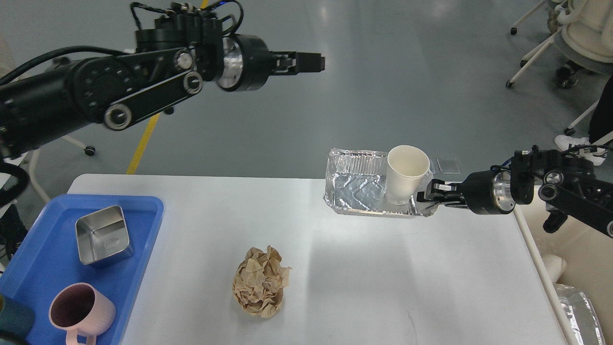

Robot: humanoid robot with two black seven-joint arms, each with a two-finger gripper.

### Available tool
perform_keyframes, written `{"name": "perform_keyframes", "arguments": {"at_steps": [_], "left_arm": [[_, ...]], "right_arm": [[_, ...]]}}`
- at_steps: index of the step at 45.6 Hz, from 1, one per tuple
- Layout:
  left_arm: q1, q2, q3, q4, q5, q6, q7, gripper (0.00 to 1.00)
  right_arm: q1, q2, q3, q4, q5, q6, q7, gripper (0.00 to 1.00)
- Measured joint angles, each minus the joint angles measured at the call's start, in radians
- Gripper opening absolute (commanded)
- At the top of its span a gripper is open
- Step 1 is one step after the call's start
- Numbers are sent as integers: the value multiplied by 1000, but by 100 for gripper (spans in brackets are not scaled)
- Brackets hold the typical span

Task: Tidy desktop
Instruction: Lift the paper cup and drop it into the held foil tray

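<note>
The white desktop (pixel 383 287) fills the lower view. My right gripper (pixel 425 195) is shut on the right rim of a foil tray (pixel 354 187) and holds it just above the desktop's far edge. A white paper cup (pixel 406 172) stands upright inside the tray at its right end. A crumpled ball of brown paper (pixel 261 282) lies on the desktop near the front centre. My left gripper (pixel 311 62) is high above the floor beyond the table, holds nothing, and is seen side-on, so its fingers cannot be told apart.
A blue plastic tray (pixel 143 230) at the front left holds a square steel container (pixel 103 235) and a pink mug (pixel 81 309). A cream-coloured bin (pixel 570 249) with foil inside (pixel 579 311) stands off the table's right edge. Chair bases stand at the far right.
</note>
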Motion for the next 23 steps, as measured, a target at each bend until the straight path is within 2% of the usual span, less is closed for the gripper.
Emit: {"name": "perform_keyframes", "arguments": {"at_steps": [5,13,18,23], "left_arm": [[30,257,25,-223,11,14,-3,90],[152,595,35,-451,83,35,-5,90],[264,736,31,-535,105,134,-7,90],[380,825,31,-571,111,250,-15,90]], "right_arm": [[-5,0,2,1,0,-1,0,0],[-8,6,4,1,0,-1,-1,0],[-8,9,4,1,0,-1,-1,0],[-9,8,5,1,0,-1,-1,0]]}}
